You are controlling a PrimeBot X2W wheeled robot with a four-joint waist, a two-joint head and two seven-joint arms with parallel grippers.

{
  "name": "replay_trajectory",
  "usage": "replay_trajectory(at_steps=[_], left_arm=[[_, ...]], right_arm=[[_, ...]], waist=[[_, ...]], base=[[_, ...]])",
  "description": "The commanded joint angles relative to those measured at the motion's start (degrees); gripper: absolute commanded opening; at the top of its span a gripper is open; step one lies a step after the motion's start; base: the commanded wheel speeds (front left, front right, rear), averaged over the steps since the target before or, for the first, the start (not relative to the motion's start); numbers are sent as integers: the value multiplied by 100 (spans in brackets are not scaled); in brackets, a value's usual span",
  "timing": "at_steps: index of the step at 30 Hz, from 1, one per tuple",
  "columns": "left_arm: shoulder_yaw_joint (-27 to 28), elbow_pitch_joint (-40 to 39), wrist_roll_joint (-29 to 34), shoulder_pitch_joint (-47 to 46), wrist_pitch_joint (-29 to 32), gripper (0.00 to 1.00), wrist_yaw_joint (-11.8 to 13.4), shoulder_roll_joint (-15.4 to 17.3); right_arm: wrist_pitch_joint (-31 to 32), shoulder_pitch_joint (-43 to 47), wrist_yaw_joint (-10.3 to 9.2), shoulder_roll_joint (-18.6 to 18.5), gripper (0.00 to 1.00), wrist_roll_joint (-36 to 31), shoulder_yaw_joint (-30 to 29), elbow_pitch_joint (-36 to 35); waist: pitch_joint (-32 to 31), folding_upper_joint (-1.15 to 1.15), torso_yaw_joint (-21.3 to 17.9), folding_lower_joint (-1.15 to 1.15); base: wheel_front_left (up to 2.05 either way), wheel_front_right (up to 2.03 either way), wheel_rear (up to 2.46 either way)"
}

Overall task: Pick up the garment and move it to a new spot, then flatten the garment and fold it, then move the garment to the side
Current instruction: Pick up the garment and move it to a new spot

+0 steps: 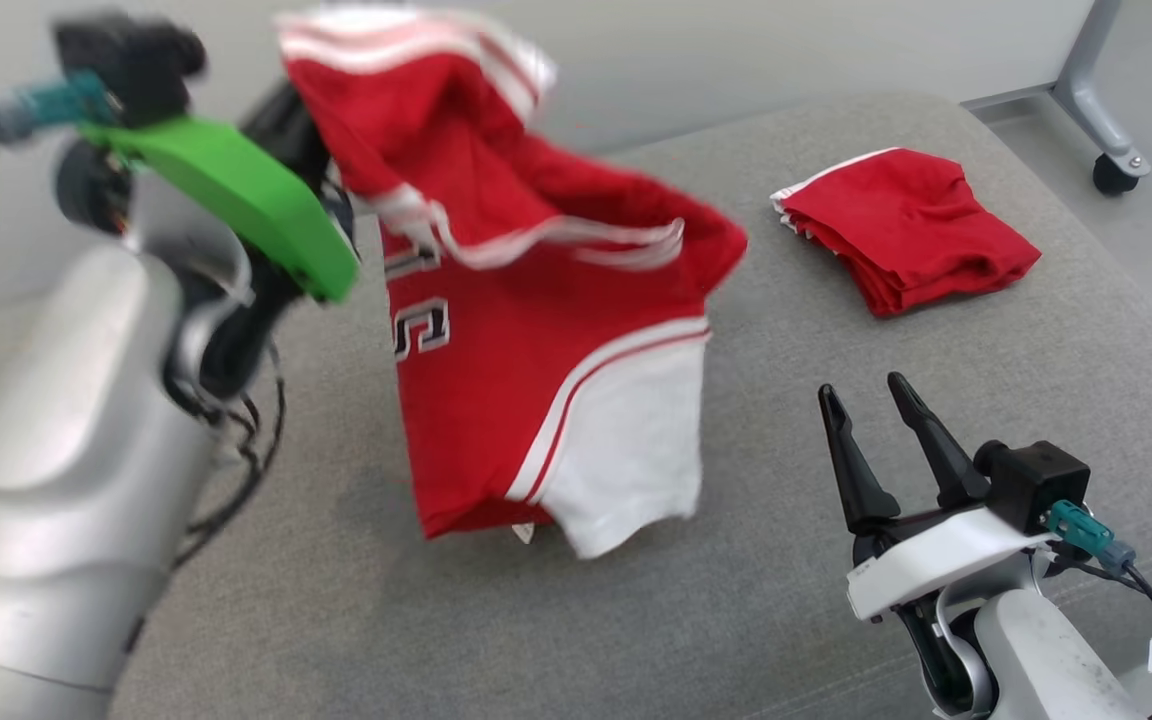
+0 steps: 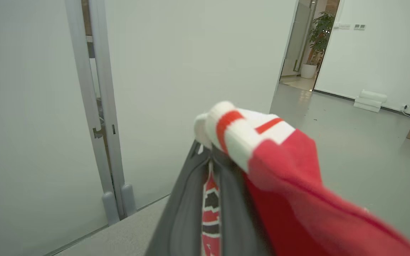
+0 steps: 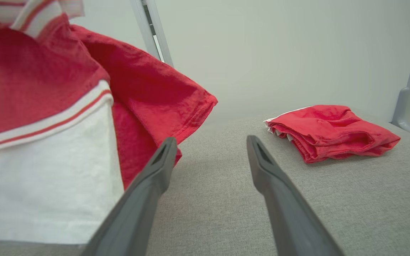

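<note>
Head view: left fingers (image 2: 183, 199) pinch only the striped edge of the jersey (image 1: 536, 370), right fingers (image 1: 851, 450) gape empty, so its dangling weight could slip free mid-carry.

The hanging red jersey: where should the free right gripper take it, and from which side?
Probably the hemmed red flap on the right side of the jersey, approached from the robot's right. The left gripper pinches the striped trim up top, so the cloth hangs; that flap juts out free toward the open right gripper.
</note>
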Motion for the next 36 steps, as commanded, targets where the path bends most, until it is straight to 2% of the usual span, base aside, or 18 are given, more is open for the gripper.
replay_trajectory(at_steps=[1,4,5,6,11,14,19,25,27,30,33,36], left_arm=[[-67,146,63,187,-183,0,-7,-82],[-238,825,127,588,-679,0,-54,-386],[-317,1064,185,676,-840,24,-67,-476],[-448,1379,277,781,-1024,100,-91,-570],[-1004,2479,440,1021,-1569,100,-157,-907],[-1148,2639,347,960,-1812,100,-164,-972],[-1314,2476,243,870,-2017,100,-165,-718],[-913,1950,316,1031,-2103,100,-152,-181],[-627,1627,438,1213,-2095,100,-32,42],[-142,992,768,1612,-2097,100,350,357],[322,309,1030,2174,-2093,100,665,555],[807,-328,1215,2816,-2093,100,935,583]], right_arm=[[-17,36,-8,12,100,4,2,-8],[-17,-26,-8,28,100,-1,52,29],[-17,-42,-7,33,100,0,74,42],[-17,-71,-8,36,100,1,112,63],[-17,-126,-8,21,100,43,232,132],[-17,-80,-8,-38,100,66,249,173],[-17,-46,-8,-72,100,80,270,202],[-17,22,-7,-121,100,72,228,164],[-17,61,-8,-146,100,71,213,147],[-17,109,-7,-180,100,68,169,117],[-17,164,-8,-200,100,54,124,72],[-17,219,-8,-202,100,44,121,41]], waist=[[85,0,27,0],[137,0,78,0],[140,0,96,0],[144,0,110,0],[149,0,219,0],[146,0,350,0],[84,0,550,0],[2,0,728,0],[-26,0,767,0],[-74,0,818,0],[-111,0,866,0],[-137,0,918,0]], base=[[0,0,0],[0,0,0],[0,0,0],[0,0,0],[0,0,0],[0,0,0],[0,0,0],[0,0,0],[0,0,0],[0,0,0],[0,0,0],[0,0,0]])
